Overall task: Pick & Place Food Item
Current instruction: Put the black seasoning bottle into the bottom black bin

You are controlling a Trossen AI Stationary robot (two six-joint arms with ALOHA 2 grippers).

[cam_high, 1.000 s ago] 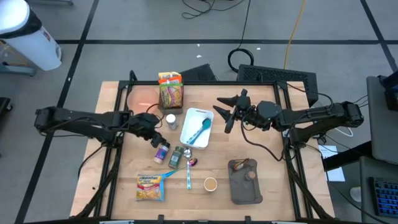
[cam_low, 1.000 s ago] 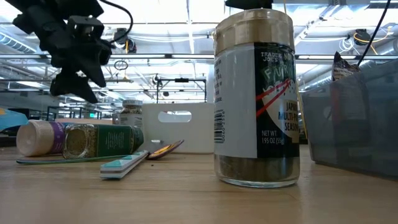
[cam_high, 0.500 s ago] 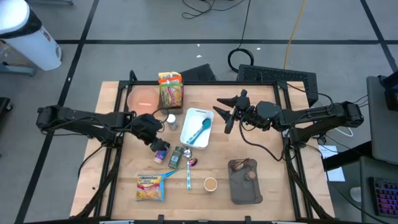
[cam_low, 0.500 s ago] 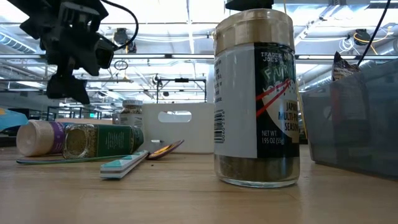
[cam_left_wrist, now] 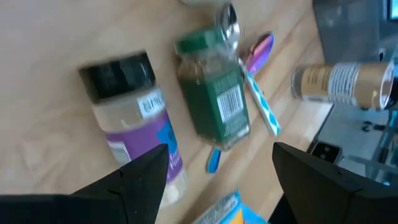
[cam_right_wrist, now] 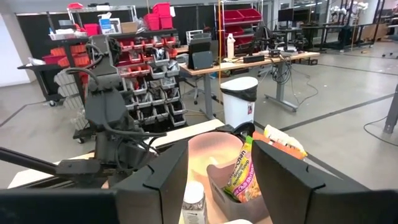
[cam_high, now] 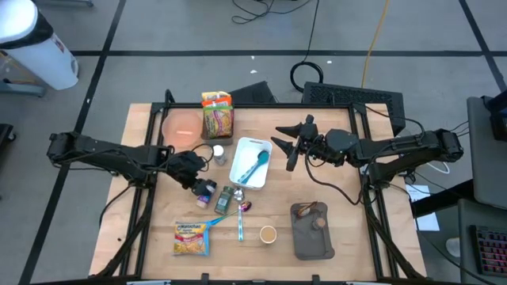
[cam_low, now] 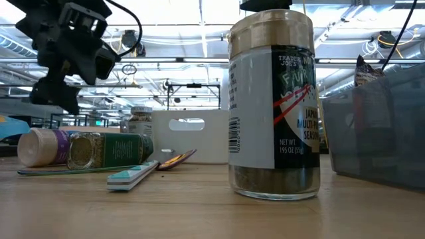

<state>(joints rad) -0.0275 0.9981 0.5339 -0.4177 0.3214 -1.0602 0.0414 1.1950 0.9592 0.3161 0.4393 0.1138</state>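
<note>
Two spice jars lie on their sides on the table: a purple-labelled one with a black lid (cam_left_wrist: 134, 118) and a green-lidded one (cam_left_wrist: 214, 93). My left gripper (cam_left_wrist: 221, 149) hovers open just above them, slanting down, with a finger on either side of the gap between the jars and touching neither. From overhead, the left gripper (cam_high: 194, 170) sits beside the purple-labelled jar (cam_high: 206, 190). My right gripper (cam_high: 287, 146) hangs open and level above the table, right of the white tray (cam_high: 238, 176), with nothing between its fingers.
A teal spoon (cam_high: 255, 165) lies in the white tray. A small jar (cam_high: 218, 154), a pink bowl (cam_high: 181, 125) and a snack-bag box (cam_high: 217, 115) stand at the back. Nearer are a noodle packet (cam_high: 191, 237), a tall seasoning jar (cam_low: 273, 106), a teal stick (cam_high: 240, 222) and a dark tray (cam_high: 310, 229).
My left gripper has rolled about its wrist and tipped over the two lying jars, edging slightly toward the table's near edge. The jars have not moved. My right arm has kept still.
</note>
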